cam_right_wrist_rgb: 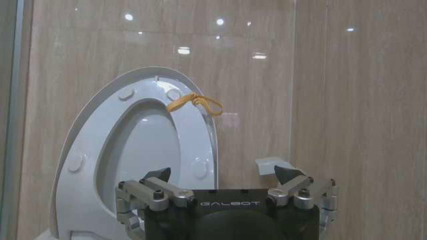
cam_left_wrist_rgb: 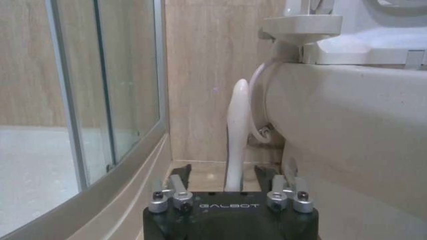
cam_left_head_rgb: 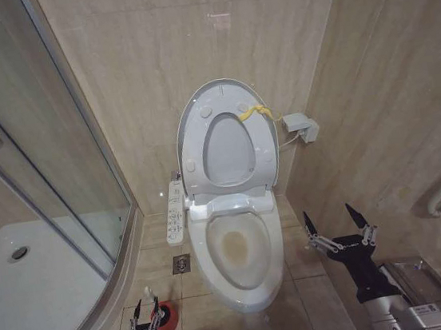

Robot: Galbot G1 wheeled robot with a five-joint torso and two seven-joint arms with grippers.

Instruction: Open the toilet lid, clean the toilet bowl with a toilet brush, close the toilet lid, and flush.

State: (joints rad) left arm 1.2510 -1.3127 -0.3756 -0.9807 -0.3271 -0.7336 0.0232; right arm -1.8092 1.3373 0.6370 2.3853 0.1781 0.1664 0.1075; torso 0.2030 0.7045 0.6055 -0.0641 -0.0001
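1. Standing upright against the back wall, the lid and the seat are both raised, with a yellow strap hanging off the lid's top edge.
2. Lying open below them, the bowl is showing a brownish stain around its drain.
3. Hanging low at the left of the bowl, the left gripper is sitting with its fingers apart around the brush, whose white handle is rising between them.
4. Seen from the left wrist, that handle is standing upright and slightly curved between the two spread fingers, not clamped by them.
5. Sitting on the floor just beside the left gripper, a red holder is showing at its right; the brush's bristle head cannot be made out.
6. Hovering to the right of the bowl, well apart from it, the right gripper is holding nothing, its black fingertips spread wide.
7. Looking out from the right wrist, the right gripper is facing the raised lid and the strap.
8. Lining the left side, a glass shower screen is closing off a white tray.
9. Running along the bowl's left side, a white control panel is mounted at the seat hinge.
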